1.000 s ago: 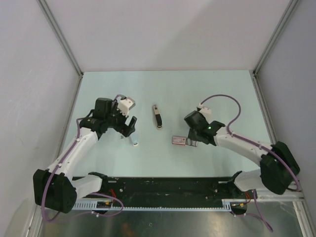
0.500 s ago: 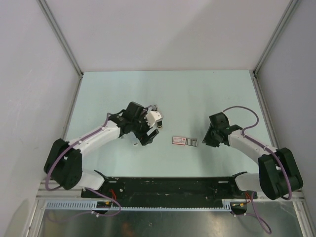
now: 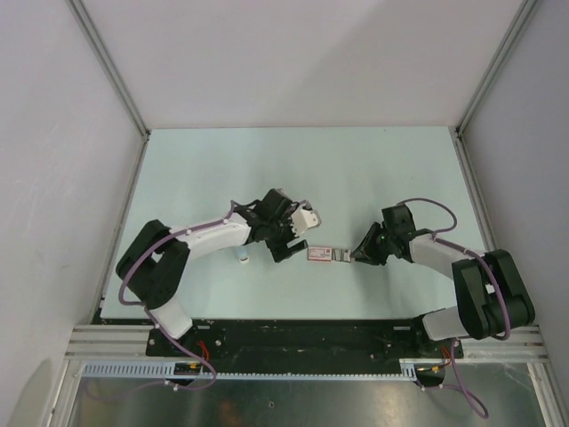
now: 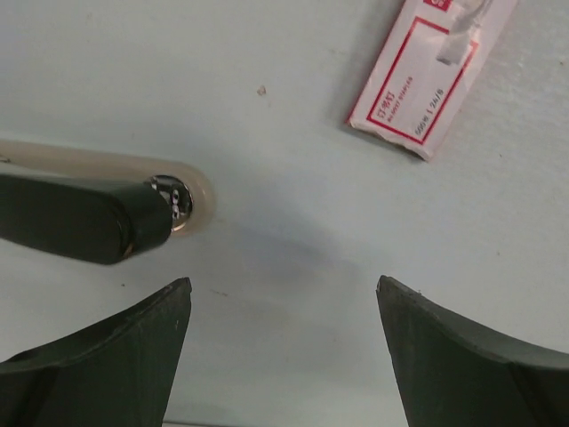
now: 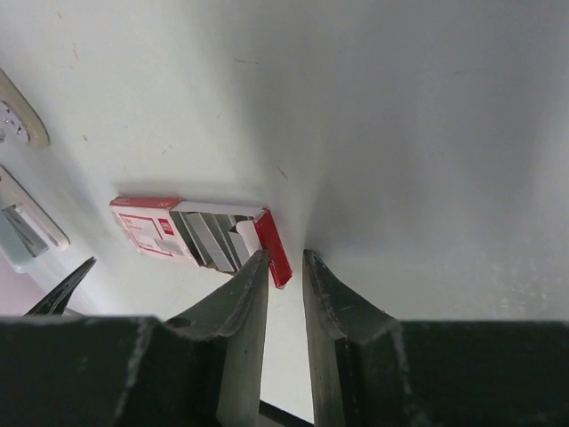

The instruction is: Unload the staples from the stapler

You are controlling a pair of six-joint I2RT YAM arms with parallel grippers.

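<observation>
A small pale blue and white piece lies on the table left of my left gripper (image 3: 287, 243). That gripper is open, and in the left wrist view (image 4: 284, 298) only bare table lies between its fingers. A red-and-white labelled box (image 3: 322, 253) lies between the two grippers. Its open end faces my right gripper (image 3: 356, 256) and shows grey strips of staples (image 5: 209, 240) inside. The right gripper (image 5: 284, 260) has only a narrow gap between its fingers and holds nothing. Its tips sit at the box's red flap (image 5: 274, 249). I see no loose staples.
The cream and black elongated stapler (image 4: 107, 209) with a metal rivet lies just ahead of the left fingers, left of the box (image 4: 427, 80); the left arm hides it in the top view. The enclosure walls (image 3: 116, 80) rise behind and on both sides.
My left arm has swung right from the table's left side to the middle, over the cream and black stapler. My right gripper drew back, then lowered to the box's open end.
</observation>
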